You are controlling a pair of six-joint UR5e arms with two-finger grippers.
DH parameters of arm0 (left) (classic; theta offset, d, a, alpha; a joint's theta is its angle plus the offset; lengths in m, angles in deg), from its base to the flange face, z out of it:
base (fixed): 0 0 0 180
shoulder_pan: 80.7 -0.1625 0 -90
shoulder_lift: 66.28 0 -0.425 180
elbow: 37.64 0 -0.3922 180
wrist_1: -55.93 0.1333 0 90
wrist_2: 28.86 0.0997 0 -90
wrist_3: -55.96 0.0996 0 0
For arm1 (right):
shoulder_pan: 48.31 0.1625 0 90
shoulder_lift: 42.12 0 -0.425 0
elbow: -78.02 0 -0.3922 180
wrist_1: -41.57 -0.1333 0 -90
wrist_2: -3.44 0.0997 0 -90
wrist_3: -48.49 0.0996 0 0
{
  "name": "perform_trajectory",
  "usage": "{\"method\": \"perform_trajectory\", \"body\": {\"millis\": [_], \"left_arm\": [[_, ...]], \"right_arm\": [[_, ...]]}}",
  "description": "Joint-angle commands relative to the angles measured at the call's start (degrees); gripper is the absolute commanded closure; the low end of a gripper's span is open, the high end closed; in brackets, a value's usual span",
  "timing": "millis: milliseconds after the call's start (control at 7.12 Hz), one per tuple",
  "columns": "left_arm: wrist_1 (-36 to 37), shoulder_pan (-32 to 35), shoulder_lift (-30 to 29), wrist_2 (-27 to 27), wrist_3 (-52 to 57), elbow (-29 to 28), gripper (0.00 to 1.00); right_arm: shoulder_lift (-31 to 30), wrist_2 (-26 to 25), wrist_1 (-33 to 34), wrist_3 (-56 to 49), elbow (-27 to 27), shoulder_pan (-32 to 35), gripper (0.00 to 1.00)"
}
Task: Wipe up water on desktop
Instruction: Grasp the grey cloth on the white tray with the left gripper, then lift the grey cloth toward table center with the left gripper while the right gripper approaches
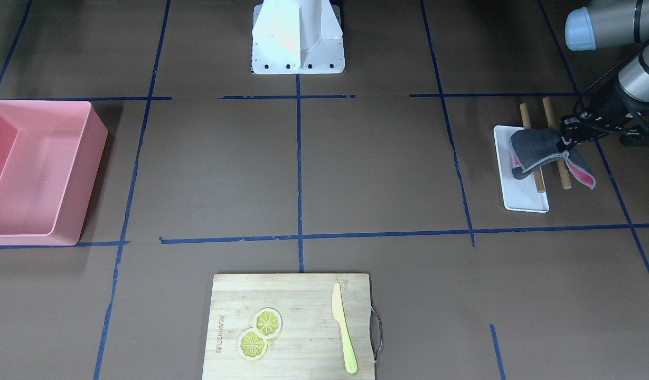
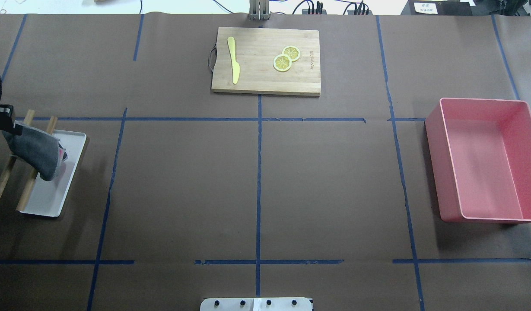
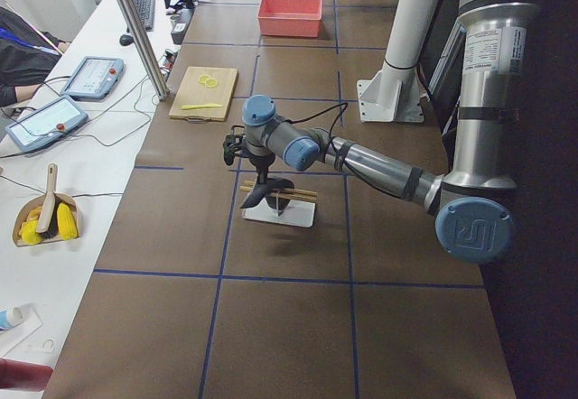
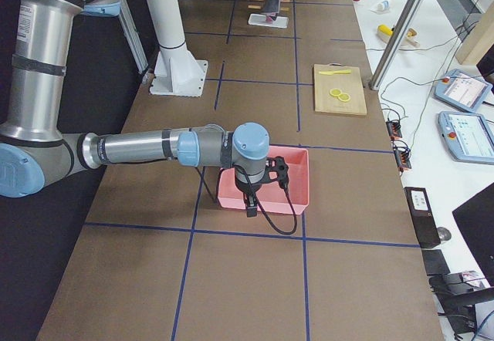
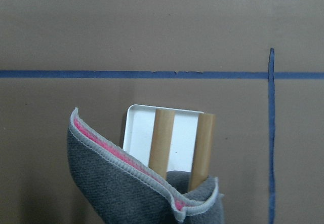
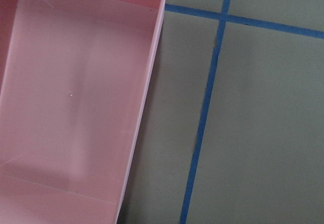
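Observation:
The desktop is a matte brown surface with a blue tape grid; I see no water on it. My left gripper is shut on a grey cloth with a pink inner side. The cloth hangs over a white tray and two wooden rods at the table's left end. It also shows in the overhead view and the left wrist view. My right gripper hovers by the pink bin; I cannot tell whether it is open or shut.
The pink bin stands at the robot's right. A wooden cutting board with a yellow knife and two lemon slices lies at the far edge. The white robot base is at the near middle.

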Motion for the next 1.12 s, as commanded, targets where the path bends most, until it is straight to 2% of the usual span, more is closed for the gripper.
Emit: {"method": "perform_trajectory", "body": {"millis": [0, 281, 561, 842, 982], "left_arm": [[0.17, -0.16, -4.12, -0.22, -14.92, 0.65, 1.0], [0.17, -0.42, -8.34, -1.53, -28.21, 1.62, 1.0], [0.17, -3.74, -13.78, -1.45, -43.92, 1.71, 1.0], [0.17, -7.52, -20.02, -1.27, -58.87, 1.62, 1.0], [0.08, -9.28, -23.01, -1.36, -66.34, 1.45, 1.0]], "right_arm": [[4.03, 1.47, 0.0, 0.57, 2.86, -1.92, 0.0], [10.27, 1.66, -2.44, 0.21, 3.04, -8.74, 0.0], [13.97, 1.74, -8.94, 0.48, 2.6, -14.03, 0.0], [16.09, 1.48, -13.78, 2.93, 2.42, -18.59, 0.01], [19.75, 1.22, -15.89, 7.38, 2.08, -22.88, 0.0]]}}
